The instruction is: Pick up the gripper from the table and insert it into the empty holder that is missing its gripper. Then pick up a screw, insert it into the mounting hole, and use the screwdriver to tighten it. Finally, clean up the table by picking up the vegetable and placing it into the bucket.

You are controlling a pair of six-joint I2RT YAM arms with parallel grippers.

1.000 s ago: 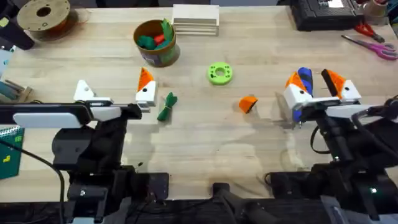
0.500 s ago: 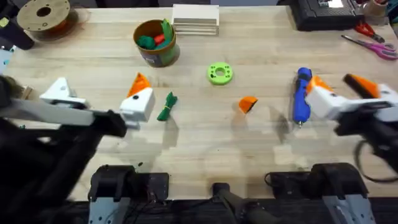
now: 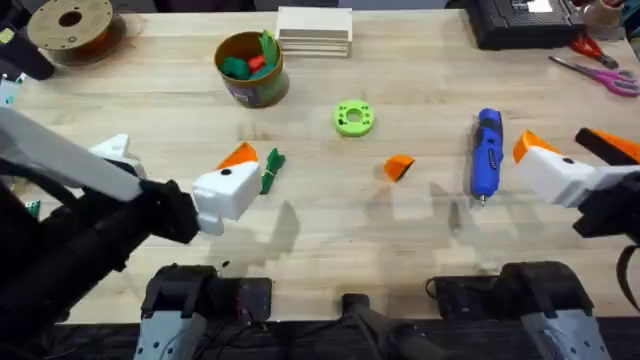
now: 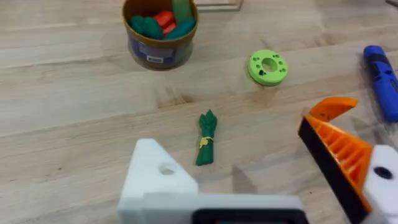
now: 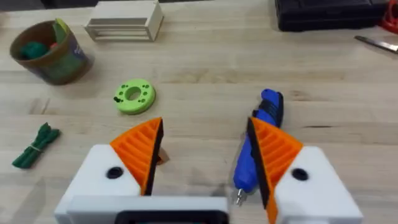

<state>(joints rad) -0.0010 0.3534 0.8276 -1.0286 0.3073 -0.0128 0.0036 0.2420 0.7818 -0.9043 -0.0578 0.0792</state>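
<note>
The loose orange gripper (image 3: 399, 167) lies mid-table, right of centre. The blue screwdriver (image 3: 487, 152) (image 5: 270, 106) lies flat just right of it. My left gripper (image 3: 178, 152) (image 4: 239, 134) hangs open above the table's left side. One of its jaws is the bare white holder (image 3: 110, 150) (image 4: 158, 177); the other carries an orange finger (image 3: 238, 155) (image 4: 339, 149). The green vegetable (image 3: 272, 170) (image 4: 206, 138) lies beside that finger. My right gripper (image 3: 567, 147) (image 5: 205, 134) is open and empty, to the right of the screwdriver. The bucket (image 3: 250, 68) (image 4: 160, 31) stands at the back with toy vegetables in it.
A green ring disc (image 3: 353, 118) sits between the bucket and the screwdriver. A stack of wooden slats (image 3: 315, 30) is behind the bucket, and a wooden spool (image 3: 70, 25) is at the back left. A black case (image 3: 525, 20) and scissors (image 3: 600, 70) are at the back right.
My right gripper has drawn away to the right, leaving the screwdriver lying on the table. The left arm has risen toward the camera and swung its gripper slightly right.
</note>
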